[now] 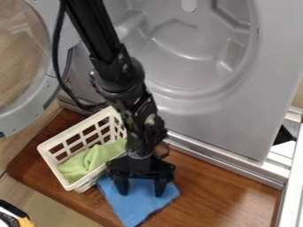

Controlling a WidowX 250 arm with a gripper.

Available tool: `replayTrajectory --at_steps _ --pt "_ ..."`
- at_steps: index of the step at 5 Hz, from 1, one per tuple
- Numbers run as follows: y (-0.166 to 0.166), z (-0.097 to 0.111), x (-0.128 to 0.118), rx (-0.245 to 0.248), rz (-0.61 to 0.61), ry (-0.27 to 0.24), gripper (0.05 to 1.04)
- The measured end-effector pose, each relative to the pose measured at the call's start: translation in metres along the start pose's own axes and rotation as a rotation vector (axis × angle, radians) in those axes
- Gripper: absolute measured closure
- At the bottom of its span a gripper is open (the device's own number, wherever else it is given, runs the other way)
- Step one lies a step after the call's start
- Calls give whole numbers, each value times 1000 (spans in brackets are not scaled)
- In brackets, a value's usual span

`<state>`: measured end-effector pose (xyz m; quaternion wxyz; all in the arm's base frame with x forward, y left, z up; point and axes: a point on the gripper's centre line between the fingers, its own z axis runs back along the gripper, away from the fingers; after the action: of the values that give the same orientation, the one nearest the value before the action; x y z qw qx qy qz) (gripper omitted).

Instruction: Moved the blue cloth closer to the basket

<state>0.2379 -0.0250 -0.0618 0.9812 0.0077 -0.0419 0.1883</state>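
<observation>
- At eight o'clock in the view, the basket [74,129] holds a green cloth [91,162].
- At the basket's five o'clock, the blue cloth [137,210] lies just beside it; the move looks largely done.
- Toward the cloth's twelve o'clock, the gripper [141,190] stands with fingers spread, clamping nothing; lifting clear is probably all that remains.
</observation>
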Motion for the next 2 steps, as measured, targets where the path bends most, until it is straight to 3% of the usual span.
replayTrajectory --at_steps 1,2 --pt "-21 17 4 -47 -29 -37 83" --pt "-34 45 6 -62 -69 -78 83"
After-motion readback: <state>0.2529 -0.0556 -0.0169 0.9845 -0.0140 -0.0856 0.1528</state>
